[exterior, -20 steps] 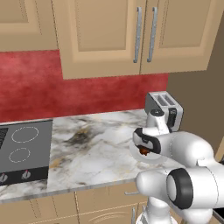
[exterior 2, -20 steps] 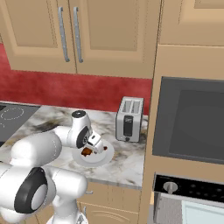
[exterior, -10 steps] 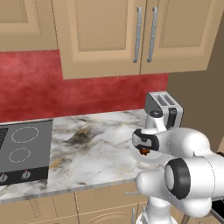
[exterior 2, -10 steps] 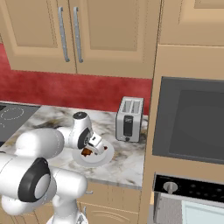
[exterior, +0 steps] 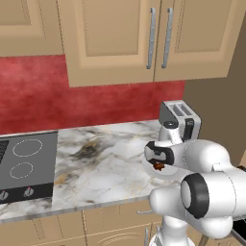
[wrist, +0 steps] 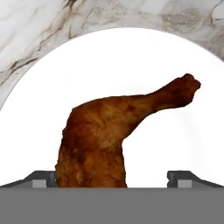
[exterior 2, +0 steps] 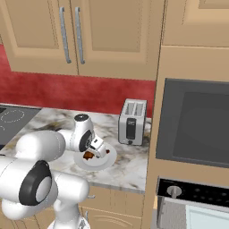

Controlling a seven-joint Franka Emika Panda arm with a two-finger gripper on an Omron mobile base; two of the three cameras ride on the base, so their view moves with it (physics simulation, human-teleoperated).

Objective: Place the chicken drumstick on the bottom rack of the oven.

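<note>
The gripper (wrist: pixel 112 177) has come down a little further over the last second and now sits low over the white plate (wrist: pixel 109 65), its jaws spread fully apart with the chicken drumstick (wrist: pixel 109 135) between them; in the hand view one dark fingertip stands at each side of the thick, meaty end, the left one right up against it and a gap only on the right. The drumstick lies on the plate, its thin bone end pointing away from the hand, and the plate rests on the marble bench (exterior: pixel 96 163) just in front of the silver toaster (exterior 2: pixel 132 121). From the right base view the gripper (exterior 2: pixel 96 150) hangs right over the plate (exterior 2: pixel 105 162) with the dark meat (exterior 2: pixel 88 155) just under it. Nothing else on the bench has shifted, and the cooktop (exterior: pixel 24 166) sits well to the left. The descent looks nearly done, so closing on the meat is probably the next step. The oven (exterior 2: pixel 192 214) is low at the right, beneath the dark built-in panel, so most of the task remains.
</note>
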